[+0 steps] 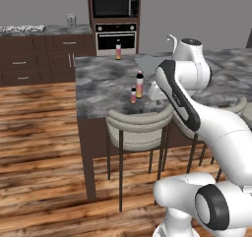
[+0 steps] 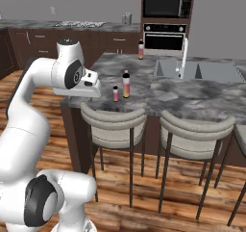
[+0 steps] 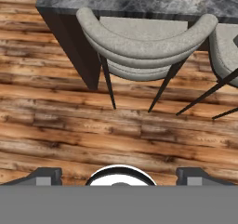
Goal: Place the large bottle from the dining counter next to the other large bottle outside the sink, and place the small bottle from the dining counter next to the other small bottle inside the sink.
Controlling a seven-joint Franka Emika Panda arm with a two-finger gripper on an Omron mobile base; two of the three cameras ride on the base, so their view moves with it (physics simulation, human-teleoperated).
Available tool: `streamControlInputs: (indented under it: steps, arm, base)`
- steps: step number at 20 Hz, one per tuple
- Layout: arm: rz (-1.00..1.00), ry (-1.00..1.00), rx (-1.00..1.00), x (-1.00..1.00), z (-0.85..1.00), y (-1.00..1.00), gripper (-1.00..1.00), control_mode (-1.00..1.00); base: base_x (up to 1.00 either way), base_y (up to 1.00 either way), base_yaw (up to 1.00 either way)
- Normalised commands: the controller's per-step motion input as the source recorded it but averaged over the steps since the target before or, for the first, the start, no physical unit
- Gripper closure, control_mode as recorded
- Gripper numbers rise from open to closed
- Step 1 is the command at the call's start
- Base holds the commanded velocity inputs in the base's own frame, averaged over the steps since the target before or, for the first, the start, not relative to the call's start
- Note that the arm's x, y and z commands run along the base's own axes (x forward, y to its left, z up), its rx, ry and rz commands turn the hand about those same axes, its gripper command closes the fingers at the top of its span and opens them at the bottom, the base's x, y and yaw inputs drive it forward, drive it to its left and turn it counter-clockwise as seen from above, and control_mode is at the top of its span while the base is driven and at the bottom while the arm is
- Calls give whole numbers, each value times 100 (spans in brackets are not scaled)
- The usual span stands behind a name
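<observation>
Small bottle from the dining counter stands upright near the front edge of the dining counter, pink-to-yellow with a dark cap, and the large bottle stands just beside it, slightly further back, same colouring but about twice as tall; in the right base view they read the same, small one to the left of the tall one, close but apparently not touching. The other large bottle is already standing outside the sink at the far side of the island, well apart from the pair, near the oven end. The sink is a grey two-basin recess with an arched faucet; I cannot make out the other small bottle inside it (basin floors mostly hidden at this angle). Two grey bar stools sit tucked under the counter's front edge below the bottles. The gripper points down at the wood floor and the nearer stool, with just the bottom of one bottle at the top edge of the hand view; its two fingertips sit far apart at the bottom corners, so the jaws are wide and hold nothing. Progress, as I judge it: nothing done yet, both counter bottles unmoved, neither grasped. Left to do: bring the hand up over the counter, pick one bottle, carry the large one to its twin by the sink, then the small one into the basin.
</observation>
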Motion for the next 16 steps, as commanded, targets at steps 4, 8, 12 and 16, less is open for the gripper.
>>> streamControlInputs:
  steps: [4,8,12,16]
  arm:
    - [0,0,0,0,0,0,-100,100]
    - [0,0,0,0,0,0,-100,100]
    - [0,0,0,0,0,0,-100,100]
    - [0,0,0,0,0,0,-100,100]
  base:
    - [27,0,0]
    - [33,0,0]
    - [40,0,0]
    - [41,0,0]
